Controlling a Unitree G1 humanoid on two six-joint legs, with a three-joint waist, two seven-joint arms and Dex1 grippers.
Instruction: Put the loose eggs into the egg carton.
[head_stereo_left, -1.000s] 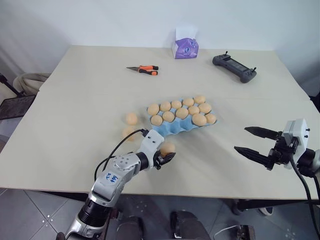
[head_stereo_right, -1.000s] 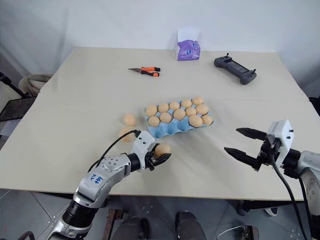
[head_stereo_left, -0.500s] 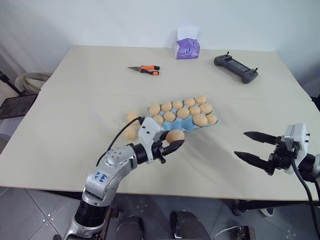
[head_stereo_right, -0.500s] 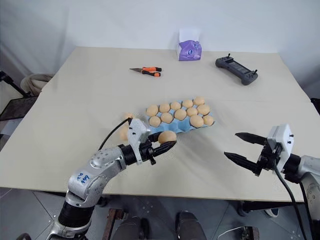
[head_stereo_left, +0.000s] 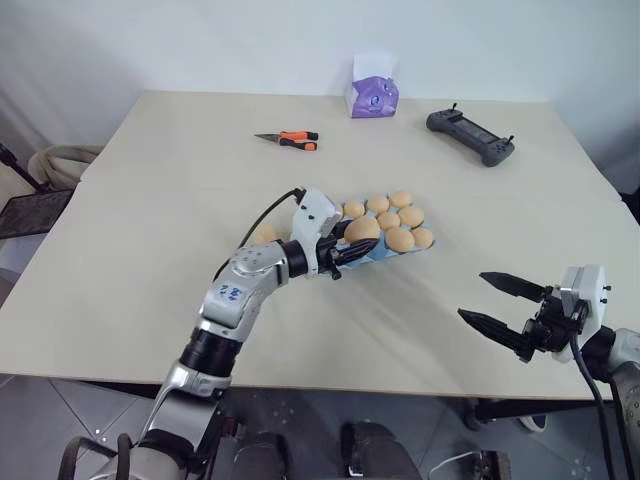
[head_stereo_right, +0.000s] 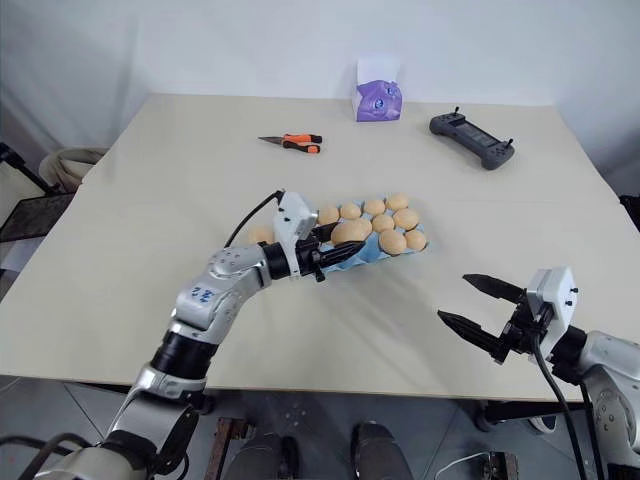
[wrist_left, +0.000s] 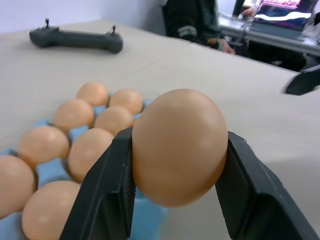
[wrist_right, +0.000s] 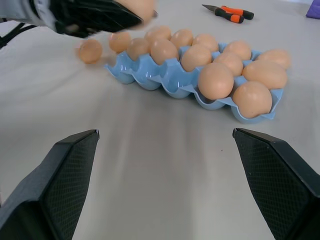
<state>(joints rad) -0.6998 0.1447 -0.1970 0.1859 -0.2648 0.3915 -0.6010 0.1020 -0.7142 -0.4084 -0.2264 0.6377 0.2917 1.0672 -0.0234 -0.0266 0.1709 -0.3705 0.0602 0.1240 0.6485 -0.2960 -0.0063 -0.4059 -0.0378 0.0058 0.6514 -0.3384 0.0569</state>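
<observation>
My left gripper (head_stereo_left: 358, 240) is shut on one pale tan egg (wrist_left: 177, 145) and holds it level just above the near row of the light blue egg carton (wrist_right: 170, 82). Most of the carton's cups hold eggs (head_stereo_left: 400, 238); near-row cups beside my gripper stand empty. Two loose eggs (wrist_right: 90, 50) (wrist_right: 120, 41) lie on the table off the carton's left end; one of them (head_stereo_left: 265, 233) peeks out from behind my left arm. My right gripper (head_stereo_left: 472, 296) hovers open and empty over the table, right of the carton and nearer to me.
Orange-handled pliers (head_stereo_left: 288, 139), a purple tissue box (head_stereo_left: 371, 95) and a black controller (head_stereo_left: 470, 135) lie across the far part of the table. A person (wrist_left: 192, 22) sits at a desk beyond the table.
My left gripper has lifted the egg off the table in front of the carton and carried it up and forward over the carton's near row. The right gripper stays open, barely moved.
</observation>
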